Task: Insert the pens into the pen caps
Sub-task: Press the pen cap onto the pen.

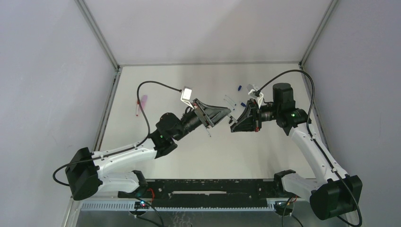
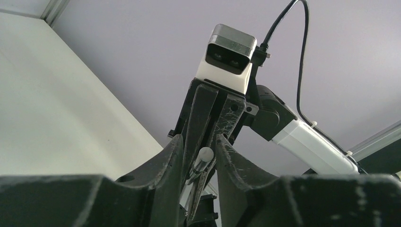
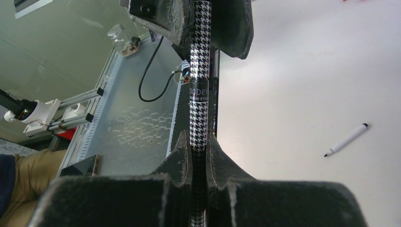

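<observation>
My right gripper (image 3: pixel 198 146) is shut on a black-and-white houndstooth pen (image 3: pixel 199 71), held in the air over the middle of the table. The pen's far end runs between the fingers (image 3: pixel 161 19) of my left gripper (image 1: pixel 226 113), which faces the right gripper (image 1: pixel 235 124) tip to tip. In the left wrist view, my left gripper (image 2: pixel 201 151) closes around a silvery pen cap with a white rounded end (image 2: pixel 205 154). A pink marker (image 1: pixel 143 100) and a red pen (image 1: pixel 137 109) lie at the far left. Two blue caps (image 1: pixel 239 87) lie behind the grippers.
A white stick pen with a dark tip (image 3: pixel 347 139) lies on the table under the grippers, also in the top view (image 1: pixel 208 131). A clear pen (image 1: pixel 229 100) lies just behind them. A black rail (image 1: pixel 208 187) runs along the near edge. A small jar (image 3: pixel 118 40) stands off the table.
</observation>
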Robot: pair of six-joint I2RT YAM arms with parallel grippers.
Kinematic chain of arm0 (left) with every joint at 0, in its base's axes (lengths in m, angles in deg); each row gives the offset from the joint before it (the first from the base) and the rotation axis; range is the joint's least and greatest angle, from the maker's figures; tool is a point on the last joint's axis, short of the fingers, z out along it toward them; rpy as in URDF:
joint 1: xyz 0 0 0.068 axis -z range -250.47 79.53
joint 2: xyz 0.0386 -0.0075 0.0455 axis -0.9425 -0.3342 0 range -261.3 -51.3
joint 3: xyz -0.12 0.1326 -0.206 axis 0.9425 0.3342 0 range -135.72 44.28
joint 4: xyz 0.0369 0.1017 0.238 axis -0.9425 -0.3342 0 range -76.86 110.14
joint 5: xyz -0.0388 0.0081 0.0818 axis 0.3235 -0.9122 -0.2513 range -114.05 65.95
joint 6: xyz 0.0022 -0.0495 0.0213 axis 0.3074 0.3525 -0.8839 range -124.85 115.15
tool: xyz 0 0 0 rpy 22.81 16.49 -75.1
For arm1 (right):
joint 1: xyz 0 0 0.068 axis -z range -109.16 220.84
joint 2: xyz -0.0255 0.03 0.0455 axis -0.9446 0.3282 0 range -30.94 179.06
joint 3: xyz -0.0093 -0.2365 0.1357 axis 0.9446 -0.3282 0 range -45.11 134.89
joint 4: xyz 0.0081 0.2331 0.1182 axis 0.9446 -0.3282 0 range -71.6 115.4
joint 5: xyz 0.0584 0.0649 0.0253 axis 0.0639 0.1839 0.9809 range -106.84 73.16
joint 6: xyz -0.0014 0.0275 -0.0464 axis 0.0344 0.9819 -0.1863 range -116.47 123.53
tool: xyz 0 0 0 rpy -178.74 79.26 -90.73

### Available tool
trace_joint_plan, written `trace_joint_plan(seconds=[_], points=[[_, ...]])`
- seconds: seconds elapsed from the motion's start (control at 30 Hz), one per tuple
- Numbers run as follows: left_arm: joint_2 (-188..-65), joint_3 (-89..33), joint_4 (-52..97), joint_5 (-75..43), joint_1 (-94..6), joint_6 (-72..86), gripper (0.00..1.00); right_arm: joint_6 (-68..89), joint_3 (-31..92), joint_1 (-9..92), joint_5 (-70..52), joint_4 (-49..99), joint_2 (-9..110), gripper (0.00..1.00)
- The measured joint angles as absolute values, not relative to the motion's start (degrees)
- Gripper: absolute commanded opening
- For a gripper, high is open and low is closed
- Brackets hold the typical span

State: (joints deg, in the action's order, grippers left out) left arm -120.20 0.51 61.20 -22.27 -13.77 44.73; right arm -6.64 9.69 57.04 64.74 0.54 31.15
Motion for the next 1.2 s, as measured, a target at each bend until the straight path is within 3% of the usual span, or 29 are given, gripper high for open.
trace_joint_plan(seconds=[0.23,0.53,1.2], points=[[-120.25,0.51,61.57,-22.01,-13.79,44.68,0.01,-6.6,9.69,57.0,64.54,0.23,31.21,0.0],[-121.76,0.51,63.34,-21.64,-13.53,44.71,0.0,-6.16,9.69,57.32,63.76,-0.16,31.21,0.0],[-132.66,-1.76,76.15,-37.9,-8.85,49.32,0.03,5.4,9.56,61.48,60.11,4.1,30.47,0.0]])
